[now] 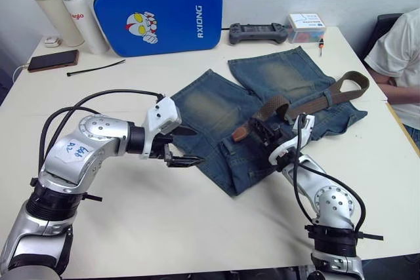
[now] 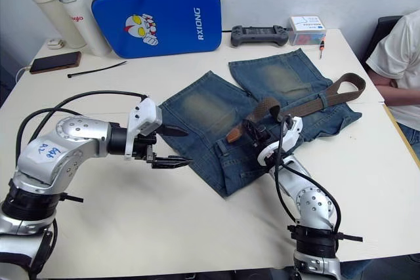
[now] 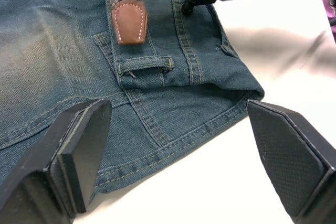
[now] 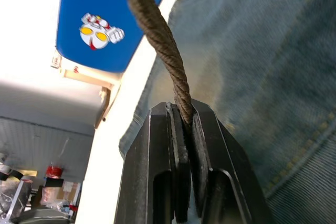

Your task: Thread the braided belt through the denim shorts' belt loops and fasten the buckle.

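Observation:
The denim shorts [image 1: 262,106] lie flat in the middle of the table, waistband toward me. Across them lies the braided belt [image 1: 326,101], which curls into a loop at the right. Its tan tip [image 3: 129,22] rests on the waistband just short of a belt loop [image 3: 144,65]. My right gripper [image 1: 266,137] is shut on the belt [image 4: 157,35] just behind the tip. My left gripper [image 1: 190,146] hovers open at the waistband's left corner, its fingers [image 3: 79,156] spread either side of the denim edge. The buckle is hidden.
A blue case [image 1: 157,14], two bottles [image 1: 56,11], a phone [image 1: 52,60] and a black cable tie [image 1: 95,67] sit at the back left. A controller [image 1: 258,32] and a small box [image 1: 306,27] are at the back right. A person [image 1: 400,63] sits at the right edge.

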Available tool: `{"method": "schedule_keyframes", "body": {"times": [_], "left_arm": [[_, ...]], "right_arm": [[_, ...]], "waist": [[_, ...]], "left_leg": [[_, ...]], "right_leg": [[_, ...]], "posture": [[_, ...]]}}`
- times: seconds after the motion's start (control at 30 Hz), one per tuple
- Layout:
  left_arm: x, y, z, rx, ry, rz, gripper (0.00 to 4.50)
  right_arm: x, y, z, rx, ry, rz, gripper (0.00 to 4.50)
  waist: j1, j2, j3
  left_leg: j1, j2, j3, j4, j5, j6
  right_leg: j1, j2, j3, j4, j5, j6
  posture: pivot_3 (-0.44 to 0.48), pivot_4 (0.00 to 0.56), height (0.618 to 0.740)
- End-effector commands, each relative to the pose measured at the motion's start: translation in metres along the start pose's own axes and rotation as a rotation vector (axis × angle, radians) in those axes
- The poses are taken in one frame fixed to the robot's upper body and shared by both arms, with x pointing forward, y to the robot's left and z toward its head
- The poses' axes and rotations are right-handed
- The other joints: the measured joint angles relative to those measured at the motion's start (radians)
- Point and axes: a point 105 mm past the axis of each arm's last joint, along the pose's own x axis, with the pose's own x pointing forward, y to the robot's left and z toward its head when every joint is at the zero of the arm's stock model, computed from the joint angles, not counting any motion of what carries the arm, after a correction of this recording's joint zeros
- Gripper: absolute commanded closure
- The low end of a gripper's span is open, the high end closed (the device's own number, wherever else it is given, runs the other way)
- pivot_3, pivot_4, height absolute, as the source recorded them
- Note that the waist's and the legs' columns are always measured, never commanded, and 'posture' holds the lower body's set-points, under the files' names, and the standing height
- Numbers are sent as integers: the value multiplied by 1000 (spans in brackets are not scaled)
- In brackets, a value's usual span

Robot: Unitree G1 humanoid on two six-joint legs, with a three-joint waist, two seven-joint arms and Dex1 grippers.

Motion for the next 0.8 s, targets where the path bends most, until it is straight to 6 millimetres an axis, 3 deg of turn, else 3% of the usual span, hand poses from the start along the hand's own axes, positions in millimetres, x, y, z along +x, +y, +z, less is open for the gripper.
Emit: {"method": "schedule_keyframes", "body": {"times": [0.03, 0.33, 0.43, 0.67, 0.8], "left_arm": [[-7, -3, 10, 33, -29, 20, 0], [-19, -5, 5, -2, 3, 56, 0], [-20, -7, 4, -10, 9, 59, 0], [-22, -8, 6, -17, 16, 55, 0], [-21, -8, 6, -16, 19, 50, 0]], "right_arm": [[-2, 9, -8, 53, 31, 61, 4490], [3, 8, -36, 131, 95, 68, 4490], [1, 10, -56, 104, 177, 84, 4490], [0, -2, -75, -48, 246, 16, 4490], [-5, -1, -106, -166, 422, 14, 4490]], "waist": [[0, 0, 0], [-4, 0, 0], [-5, 0, 0], [-11, -4, -2], [-13, -5, -3]], "left_leg": [[0, 0, 0, 0, 0, 0], [1, 0, 0, -1, 0, 0], [1, 0, 0, -1, 0, 0], [4, 1, 0, -3, 0, -2], [4, 1, 0, -3, 1, -2]], "right_leg": [[0, 0, 0, 0, 0, 0], [0, 0, 0, 1, 0, 0], [0, 0, 0, 0, 0, 0], [1, 1, 0, 0, 0, 0], [1, 1, 0, 0, 0, 0]], "posture": [[0, 150, 740], [0, 150, 740], [0, 150, 740], [0, 150, 740], [0, 150, 740]]}}
